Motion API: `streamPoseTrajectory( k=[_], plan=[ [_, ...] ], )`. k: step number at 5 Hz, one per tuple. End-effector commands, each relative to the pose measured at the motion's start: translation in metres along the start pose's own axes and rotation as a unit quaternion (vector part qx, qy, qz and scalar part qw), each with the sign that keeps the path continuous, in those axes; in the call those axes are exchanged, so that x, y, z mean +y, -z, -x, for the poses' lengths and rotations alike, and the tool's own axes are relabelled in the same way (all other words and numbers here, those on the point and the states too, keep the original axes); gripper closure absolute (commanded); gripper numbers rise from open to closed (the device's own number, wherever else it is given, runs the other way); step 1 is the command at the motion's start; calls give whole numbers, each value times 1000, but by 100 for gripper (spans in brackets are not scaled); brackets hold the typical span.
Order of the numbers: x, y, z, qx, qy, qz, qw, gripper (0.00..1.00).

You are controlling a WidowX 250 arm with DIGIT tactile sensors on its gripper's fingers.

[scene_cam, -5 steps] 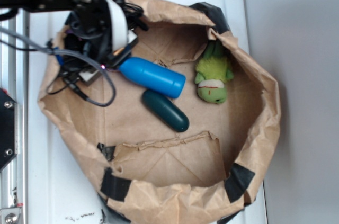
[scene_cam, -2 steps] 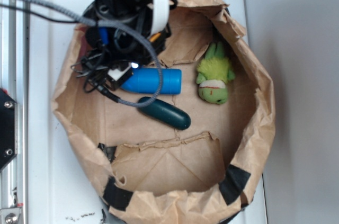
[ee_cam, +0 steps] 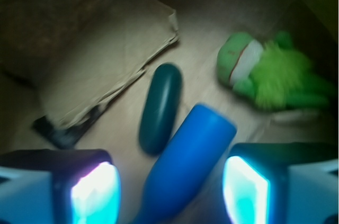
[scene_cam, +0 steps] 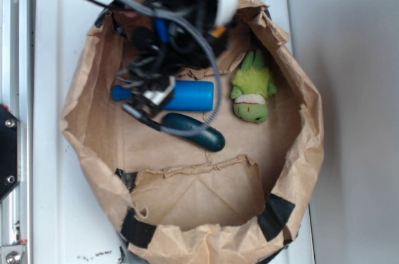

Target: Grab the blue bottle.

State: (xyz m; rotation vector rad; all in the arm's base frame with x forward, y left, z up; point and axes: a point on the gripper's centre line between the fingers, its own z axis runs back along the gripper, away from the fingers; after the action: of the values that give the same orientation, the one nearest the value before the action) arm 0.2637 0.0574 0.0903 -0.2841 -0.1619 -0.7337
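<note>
The blue bottle (scene_cam: 192,95) lies on its side on the floor of the brown paper bag (scene_cam: 307,151), cap end pointing left. My gripper (scene_cam: 156,97) hangs over the bottle's neck end and covers its middle in the exterior view. In the wrist view the gripper (ee_cam: 169,192) is open. The blue bottle (ee_cam: 185,166) runs up between the two lit fingers, with a gap on each side. Its flat base points away from me.
A dark teal capsule (scene_cam: 194,132) lies just below the bottle, close beside it (ee_cam: 160,108). A green plush toy (scene_cam: 251,89) sits to the right by the bag wall. A folded cardboard flap (scene_cam: 199,192) and black tape (scene_cam: 277,213) lie at the front.
The arm has swung right and further over the bag. The bottle turned from slanted to level, and its cap end now shows left of the gripper.
</note>
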Motion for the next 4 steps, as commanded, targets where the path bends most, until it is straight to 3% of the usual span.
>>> streamPoseTrajectory(
  k=[1,2,3,4],
  plan=[
    [36,14,-53,-14,7,-35,999,0],
    [49,24,-60,-5,-37,-50,998,0],
    [45,22,-52,19,-149,-137,979,0],
    [24,13,-44,0,-147,-174,974,0]
  ],
)
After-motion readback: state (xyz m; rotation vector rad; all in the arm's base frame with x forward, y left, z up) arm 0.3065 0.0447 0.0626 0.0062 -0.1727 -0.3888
